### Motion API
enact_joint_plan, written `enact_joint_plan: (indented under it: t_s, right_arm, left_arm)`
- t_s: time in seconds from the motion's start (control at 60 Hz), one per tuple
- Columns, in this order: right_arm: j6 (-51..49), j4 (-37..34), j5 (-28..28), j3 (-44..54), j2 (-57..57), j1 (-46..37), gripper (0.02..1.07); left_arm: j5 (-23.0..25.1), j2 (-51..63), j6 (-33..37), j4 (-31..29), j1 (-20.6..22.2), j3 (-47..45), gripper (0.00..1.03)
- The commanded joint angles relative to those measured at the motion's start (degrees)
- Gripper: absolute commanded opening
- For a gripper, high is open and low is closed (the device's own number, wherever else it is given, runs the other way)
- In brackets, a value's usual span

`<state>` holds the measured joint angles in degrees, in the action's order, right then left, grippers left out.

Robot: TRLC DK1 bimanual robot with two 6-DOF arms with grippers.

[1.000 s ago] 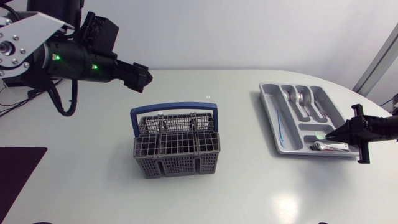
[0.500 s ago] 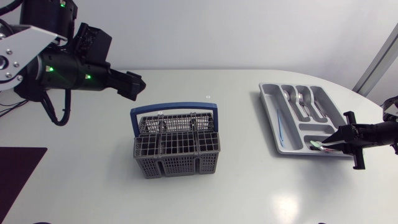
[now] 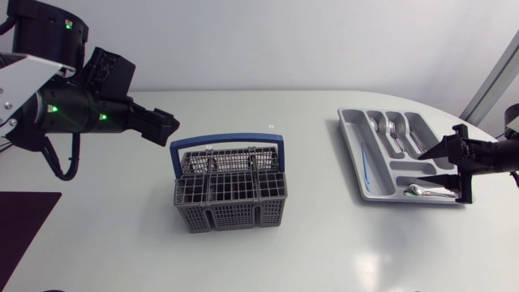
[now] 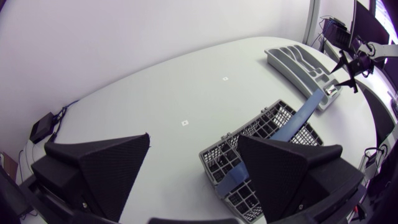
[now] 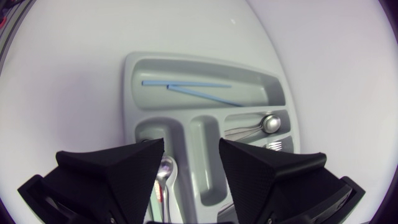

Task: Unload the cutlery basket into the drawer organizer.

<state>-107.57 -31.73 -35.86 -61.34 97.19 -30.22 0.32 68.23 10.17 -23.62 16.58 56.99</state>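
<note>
The grey cutlery basket with a blue handle stands mid-table; I cannot make out cutlery inside it. At the right lies the grey drawer organizer, holding spoons, thin blue sticks and a silver piece of cutlery in its near end compartment. My right gripper hovers open just above that piece, touching nothing. In the right wrist view the piece shows between the open fingers, down in the organizer. My left gripper is open and empty, up and left of the basket.
A dark mat lies at the table's left front edge. The table's right edge curves close behind the organizer. Bare tabletop lies between basket and organizer and in front of both.
My right gripper has opened and let a light green piece drop into the organizer's near compartment, then drawn back slightly. My left arm has shifted left and a little lower.
</note>
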Motion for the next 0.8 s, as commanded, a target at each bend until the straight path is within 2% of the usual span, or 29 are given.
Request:
enact_joint_plan:
  t_s: [0.0,0.167,0.217,0.383,0.483,0.6,0.783]
  right_arm:
    - [6.23,-1.41,-1.32,2.45,-3.67,2.8,0.78]
    - [14.84,-1.41,-3.61,5.79,-9.91,9.04,0.78]
    - [17.31,-1.32,-3.87,7.2,-12.02,11.32,0.81]
    - [26.97,0.44,-3.96,11.95,-17.56,21.08,0.82]
    - [34.71,5.97,-3.52,15.2,-20.02,27.4,0.82]
    - [40.77,9.23,-2.29,16.34,-20.37,33.38,0.82]
    - [48.59,15.2,0.17,17.48,-18.88,41.29,0.84]
  left_arm:
    - [-0.23,-1.61,1.08,-0.38,-0.93,-2.85,0.98]
    - [-0.23,-3.71,3.36,-1.87,-2.25,-5.75,0.98]
    - [-0.23,-4.51,4.15,-2.4,-2.69,-6.72,0.98]
    - [0.03,-7.05,8.19,-4.42,-3.83,-9.71,0.98]
    - [0.21,-7.58,9.69,-4.77,-3.75,-11.73,0.98]
    - [0.3,-7.58,10.66,-4.77,-3.31,-12.87,0.98]
    - [0.3,-3.89,10.66,-3.01,0.47,-15.16,0.98]
